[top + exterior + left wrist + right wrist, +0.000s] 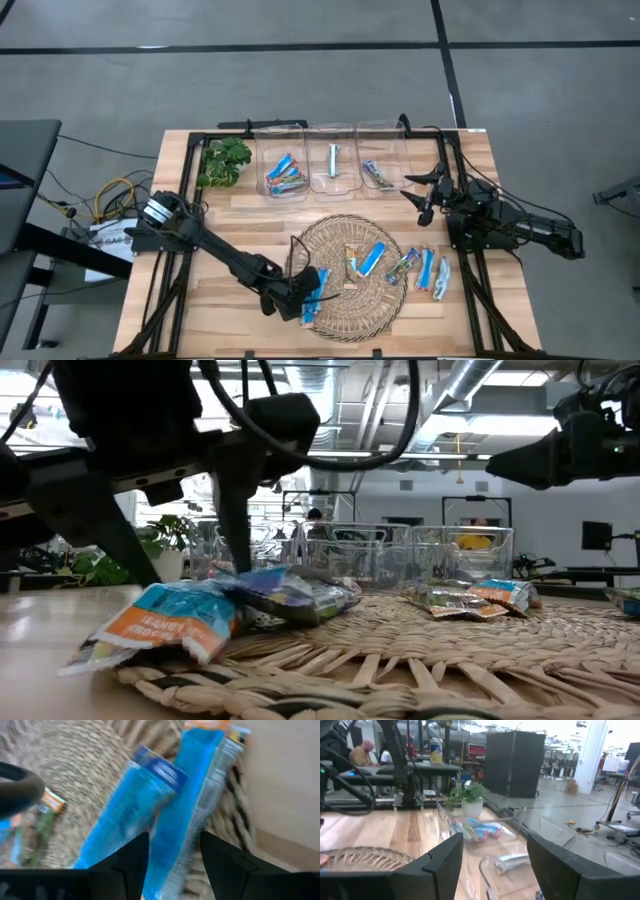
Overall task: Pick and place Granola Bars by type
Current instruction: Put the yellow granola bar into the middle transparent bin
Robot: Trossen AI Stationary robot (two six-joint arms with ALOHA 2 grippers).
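On the near-left rim of the round woven mat (350,275) lie two bright blue Granola Bars (175,810) (125,820), overlapping, with a pale silver one (227,765) under them. My left gripper (172,865) (308,295) slants down over them, open, one finger on each side of the upper blue bar. In the low view these bars (165,618) rest flat on the mat's edge under the left gripper (190,560). More bars (372,260) lie on the mat. My right gripper (495,870) (425,195) waits open at the far right, holding nothing. My left gripper comes at the upper blue bar (172,840) slanting down from the table's left, its open fingers (130,865) along the bar's two long sides. Whether they touch it I cannot tell. The bar lies flat on the mat.
Three clear bins (283,165) (332,160) (380,165) stand in a row at the far edge, each with bars inside. A potted plant (225,160) stands left of them. Two bars (425,268) (442,278) lie on the wood right of the mat.
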